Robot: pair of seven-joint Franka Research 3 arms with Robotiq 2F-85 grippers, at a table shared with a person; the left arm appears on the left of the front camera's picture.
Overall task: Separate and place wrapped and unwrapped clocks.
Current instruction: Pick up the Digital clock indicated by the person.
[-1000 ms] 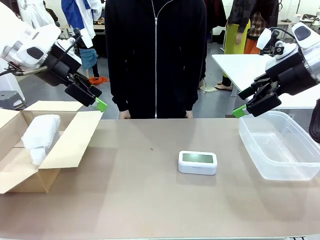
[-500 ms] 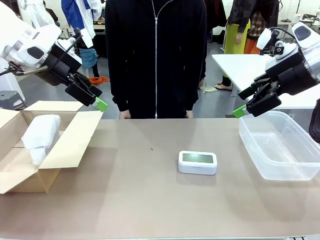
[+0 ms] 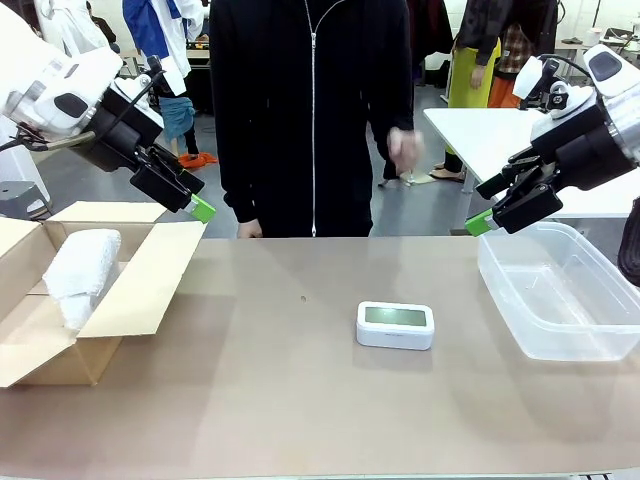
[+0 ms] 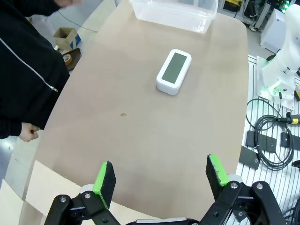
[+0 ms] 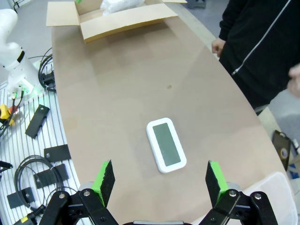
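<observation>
A bare white clock (image 3: 396,325) with a grey screen lies flat on the brown table, a little right of centre; it also appears as the clock (image 4: 174,71) in the left wrist view and the clock (image 5: 166,144) in the right wrist view. A wrapped clock (image 3: 80,263), a white padded bundle, rests inside the open cardboard box (image 3: 140,290) at the left. My left gripper (image 3: 190,200) hangs open above the box's right flap, holding nothing. My right gripper (image 3: 490,215) hangs open above the near-left corner of the clear plastic tub (image 3: 560,290), also holding nothing.
A person in a black zip jacket (image 3: 312,110) stands at the far edge, one hand (image 3: 403,145) raised and blurred, the other at the table edge. The tub stands at the right with nothing in it. Cables lie on the floor (image 5: 28,154) beside the table.
The person's hand on the right has risen from the table edge to about waist height. Both arms and the clock have stayed still.
</observation>
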